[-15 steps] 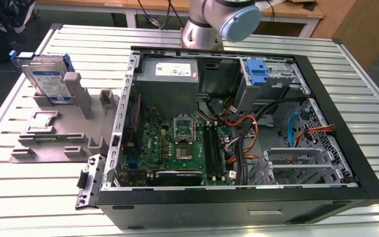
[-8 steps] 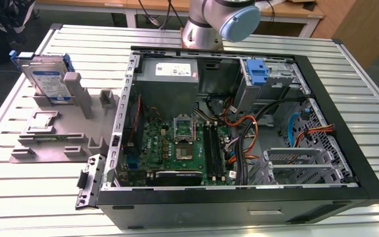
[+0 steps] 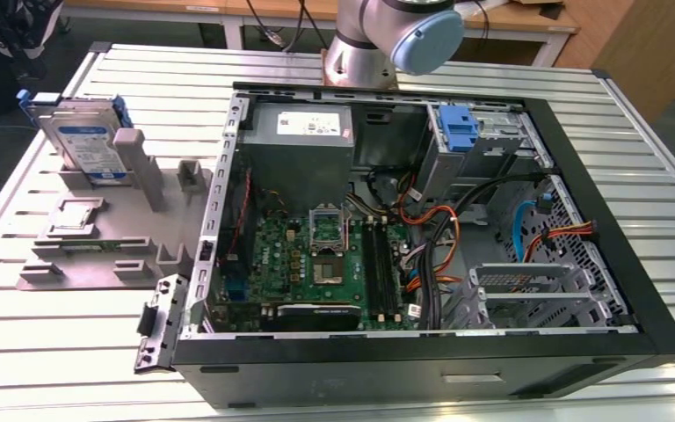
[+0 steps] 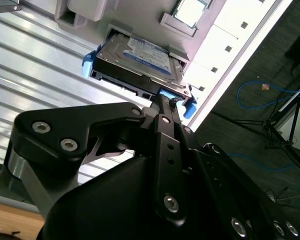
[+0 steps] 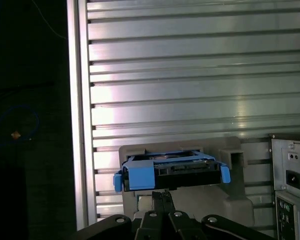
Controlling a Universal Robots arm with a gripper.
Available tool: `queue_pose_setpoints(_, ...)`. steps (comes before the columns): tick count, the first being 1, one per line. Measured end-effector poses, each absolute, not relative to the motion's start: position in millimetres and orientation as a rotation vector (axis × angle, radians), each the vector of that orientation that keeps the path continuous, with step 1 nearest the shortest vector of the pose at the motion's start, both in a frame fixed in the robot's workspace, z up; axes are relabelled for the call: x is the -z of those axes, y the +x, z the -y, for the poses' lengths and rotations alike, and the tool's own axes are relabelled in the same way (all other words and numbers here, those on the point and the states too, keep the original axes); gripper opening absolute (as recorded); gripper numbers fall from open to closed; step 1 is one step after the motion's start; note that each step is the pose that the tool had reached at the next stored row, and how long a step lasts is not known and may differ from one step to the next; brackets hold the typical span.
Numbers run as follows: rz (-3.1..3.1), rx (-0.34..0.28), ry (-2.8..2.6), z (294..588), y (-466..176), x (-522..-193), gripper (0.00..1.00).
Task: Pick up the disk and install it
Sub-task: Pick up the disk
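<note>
On grey stand [image 3: 136, 167] — blue-railed, labelled disk [image 3: 84, 142]

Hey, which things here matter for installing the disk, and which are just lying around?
Job: disk upright in grey holder; claw near it; probably the open computer case.
Lying about: green circuit strip; blue bracket in the case.
</note>
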State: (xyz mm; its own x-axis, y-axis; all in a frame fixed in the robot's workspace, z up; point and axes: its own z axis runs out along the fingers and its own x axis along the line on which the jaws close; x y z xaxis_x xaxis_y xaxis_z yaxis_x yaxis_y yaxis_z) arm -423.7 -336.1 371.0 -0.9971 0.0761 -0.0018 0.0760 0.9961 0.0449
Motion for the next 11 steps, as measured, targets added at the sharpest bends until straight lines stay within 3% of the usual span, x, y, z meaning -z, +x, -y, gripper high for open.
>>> queue_pose_setpoints(11, -3.138, -0.071, -0.120, 336.1, -423.7, -370.7, 0.10)
